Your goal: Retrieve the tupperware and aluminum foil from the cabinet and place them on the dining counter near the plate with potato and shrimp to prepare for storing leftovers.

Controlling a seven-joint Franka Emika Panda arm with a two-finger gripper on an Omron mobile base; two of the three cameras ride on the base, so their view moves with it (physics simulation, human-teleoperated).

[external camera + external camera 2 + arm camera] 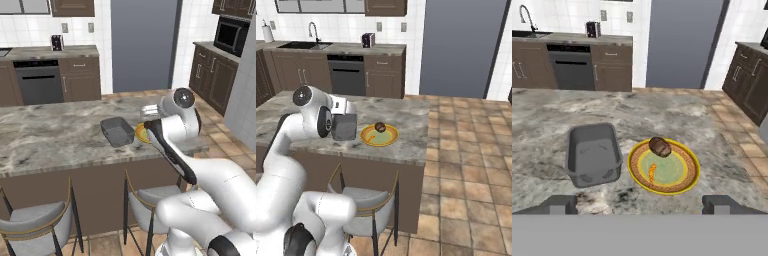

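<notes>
Left base view: no writing or labels can be read anywhere here. The tupperware (118,131) is a grey tub with no lid, sloping sides and round corners. It sits on the counter (50,135), a long island with a grey-beige marble top and a brown base. Just to the right of the tub, a bit of the yellow plate (141,133) peeks out from behind the white arm. Two grey stools stand in front of the counter, below the tub.

Right base view: the tub (345,126) looks like a grey box, partly hidden by the arm. The plate (379,135) lies just to the right of the tub, close but not touching as far as I can see. The plate is round and yellow with a pale green middle. A small dark brown potato (380,127) sits on the far part of the plate. The counter (406,130) ends to the right of the plate, above a tiled floor.

Hand view: the claw (640,205) is released, its two dark tips standing wide apart with nothing between them. It is above the near edge of the counter (722,135). The tub (594,154) is empty and sits left of the plate (664,167). On the plate lie the potato (660,146) and a small orange shrimp (652,173) nearer the middle.
</notes>
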